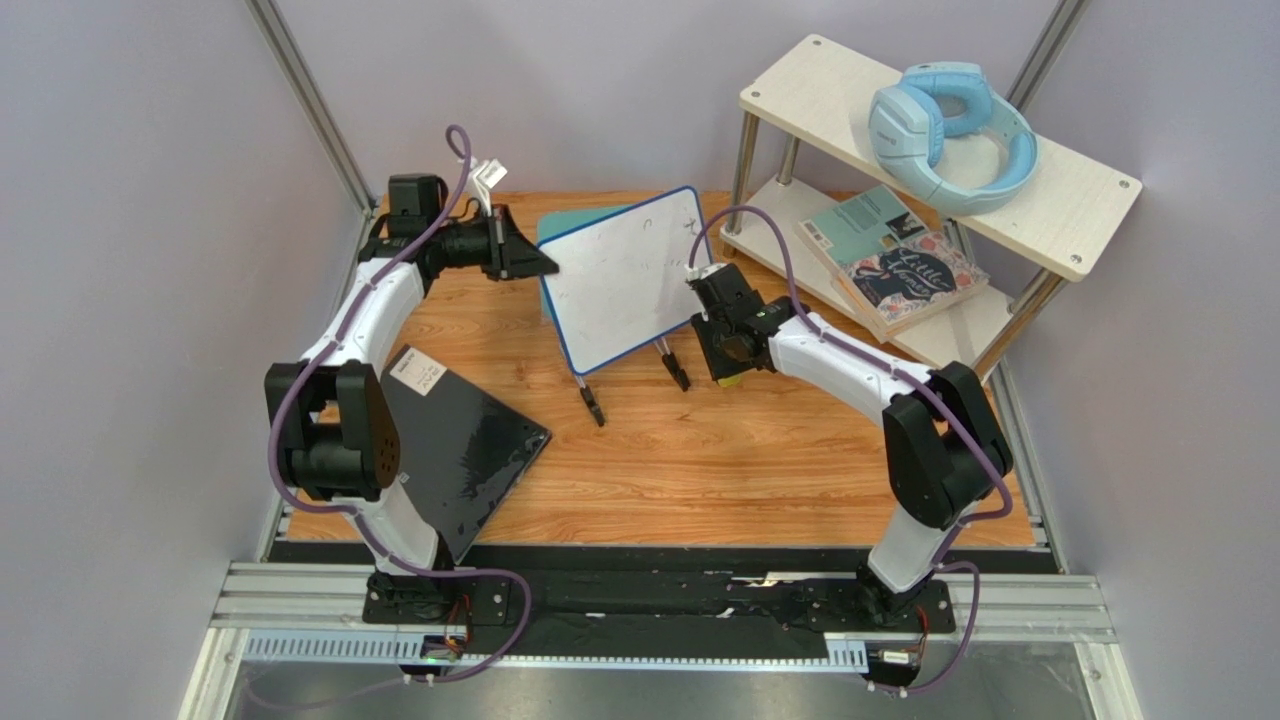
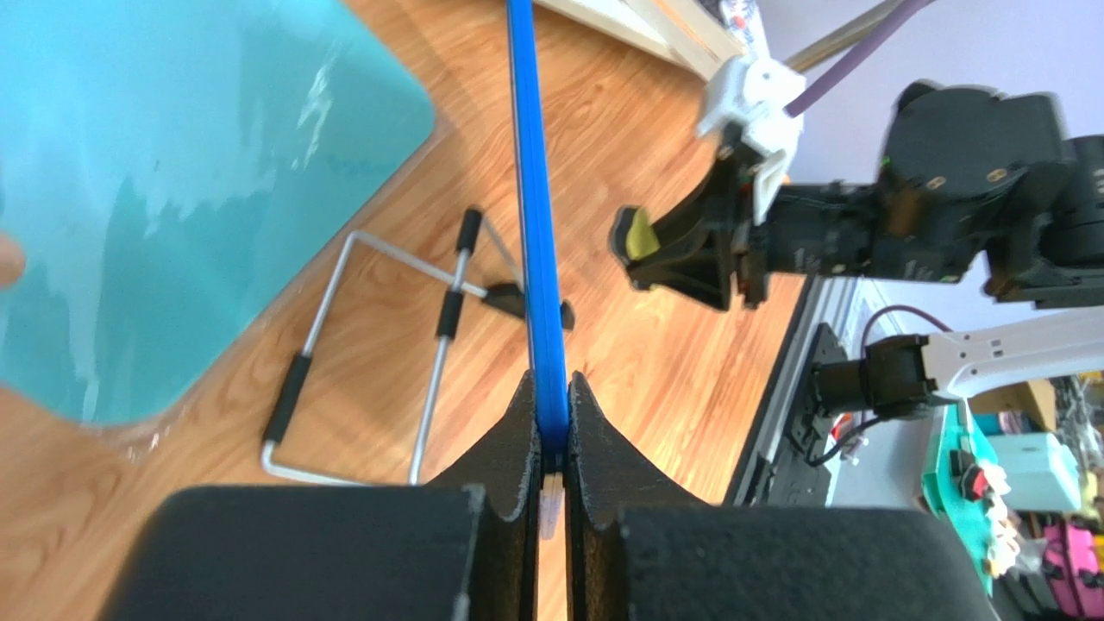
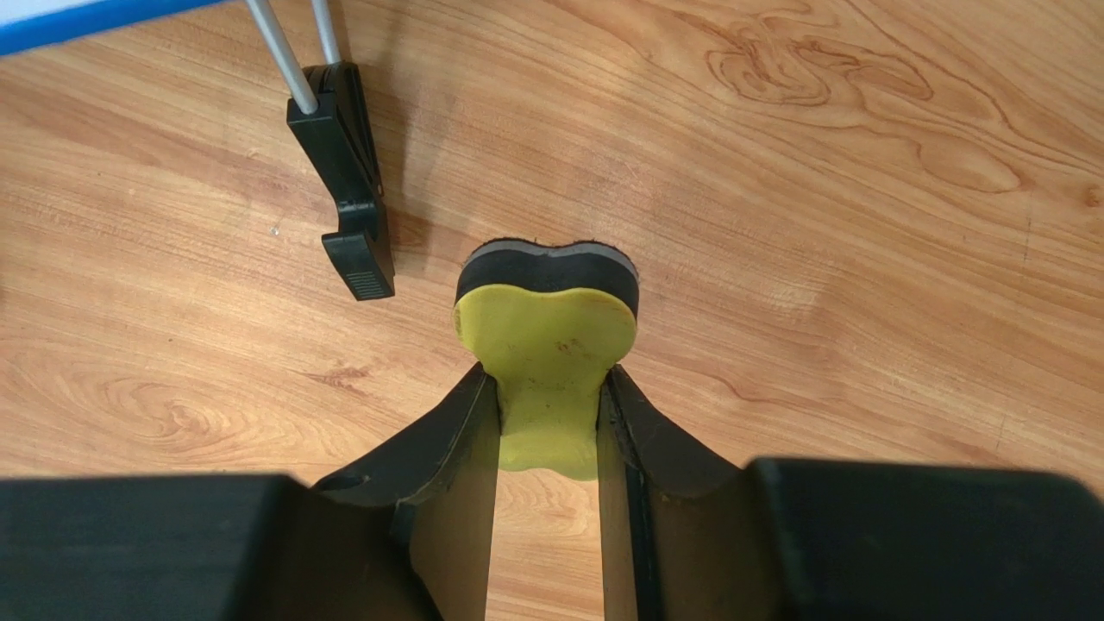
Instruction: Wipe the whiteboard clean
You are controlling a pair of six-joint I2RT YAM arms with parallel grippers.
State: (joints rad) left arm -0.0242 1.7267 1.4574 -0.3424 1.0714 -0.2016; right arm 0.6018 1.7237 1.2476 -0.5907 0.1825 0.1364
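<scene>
The whiteboard [image 1: 624,278], white with a thin blue frame, stands tilted at the middle of the wooden table, its surface still bearing several small pen marks, the darkest near the top right. My left gripper [image 1: 541,266] is shut on its left edge; in the left wrist view the blue frame [image 2: 537,233] runs straight between the jaws of the left gripper [image 2: 553,421]. My right gripper [image 1: 718,348] is shut on a yellow-green eraser [image 3: 547,339] with a black felt face. It hangs by the board's lower right corner, off the white surface, over bare wood. One black foot [image 3: 350,181] stands just left of the eraser.
A glossy black slab [image 1: 451,450] lies at the front left. Behind the board lies a teal mat [image 2: 169,194], with the board's wire stand [image 2: 389,349] beside it. At the back right, a two-tier shelf [image 1: 1052,195] carries blue headphones [image 1: 947,128] above and books [image 1: 902,270] below.
</scene>
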